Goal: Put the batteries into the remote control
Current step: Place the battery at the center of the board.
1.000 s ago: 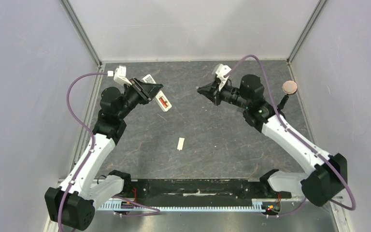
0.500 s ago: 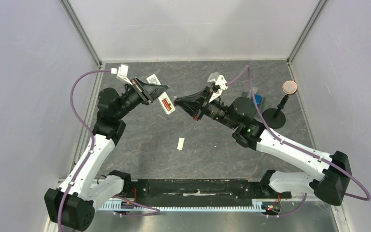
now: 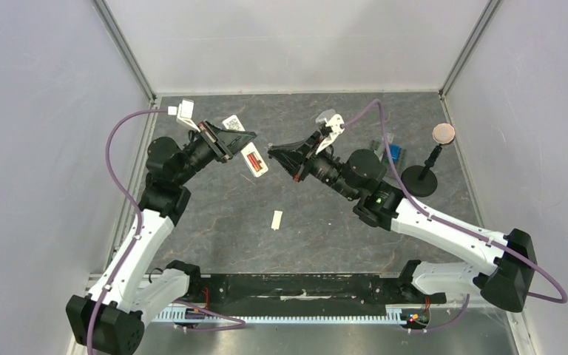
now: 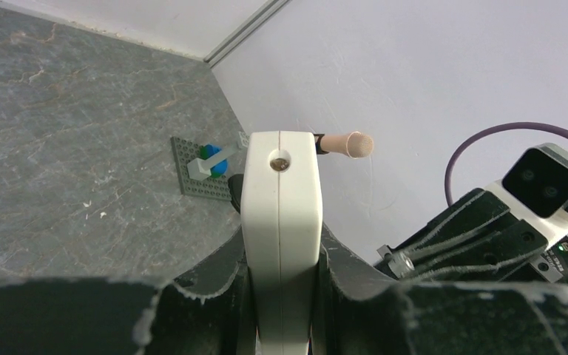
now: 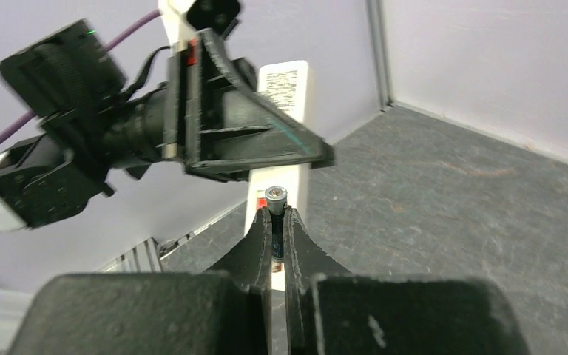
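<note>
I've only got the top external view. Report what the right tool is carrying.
Observer: The right wrist view shows the right tool shut on a dark battery, its metal end pointing at the remote control.
Operator: Now describe the left grip.
Observer: The left wrist view shows the left tool clamped on the remote control, whose end face, with a small round hole, faces the wrist camera.
</note>
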`<state>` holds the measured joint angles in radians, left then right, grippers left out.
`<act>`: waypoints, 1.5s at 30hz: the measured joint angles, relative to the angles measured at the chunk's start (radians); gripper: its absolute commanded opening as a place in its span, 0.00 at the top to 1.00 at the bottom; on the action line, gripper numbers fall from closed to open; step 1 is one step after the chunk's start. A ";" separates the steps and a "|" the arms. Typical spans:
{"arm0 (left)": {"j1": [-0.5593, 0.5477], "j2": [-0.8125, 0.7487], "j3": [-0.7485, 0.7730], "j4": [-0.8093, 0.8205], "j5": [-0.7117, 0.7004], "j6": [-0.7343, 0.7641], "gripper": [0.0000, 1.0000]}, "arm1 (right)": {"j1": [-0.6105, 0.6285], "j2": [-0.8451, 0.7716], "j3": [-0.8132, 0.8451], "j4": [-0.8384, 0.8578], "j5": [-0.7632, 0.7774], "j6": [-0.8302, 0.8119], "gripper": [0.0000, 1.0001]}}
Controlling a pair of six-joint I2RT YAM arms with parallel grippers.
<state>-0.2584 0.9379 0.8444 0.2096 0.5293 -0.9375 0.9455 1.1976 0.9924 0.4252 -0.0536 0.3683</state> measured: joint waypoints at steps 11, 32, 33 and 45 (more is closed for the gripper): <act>0.000 -0.064 -0.018 -0.112 -0.112 0.005 0.98 | -0.002 -0.003 -0.007 -0.418 0.650 0.558 1.00; 0.000 -0.134 -0.064 -0.172 -0.156 0.009 0.98 | -0.193 0.271 -0.235 -0.978 0.483 1.433 1.00; 0.000 -0.137 -0.065 -0.174 -0.159 0.011 0.98 | -0.202 0.275 -0.250 -0.972 0.466 1.442 0.99; 0.000 -0.147 -0.066 -0.202 -0.166 0.024 0.98 | -0.223 0.210 -0.263 -0.924 0.443 1.414 0.40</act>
<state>-0.2584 0.7910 0.7784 0.0074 0.3630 -0.9134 0.7227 1.4078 0.7292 -0.4984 0.3897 1.7821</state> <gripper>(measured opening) 0.306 0.567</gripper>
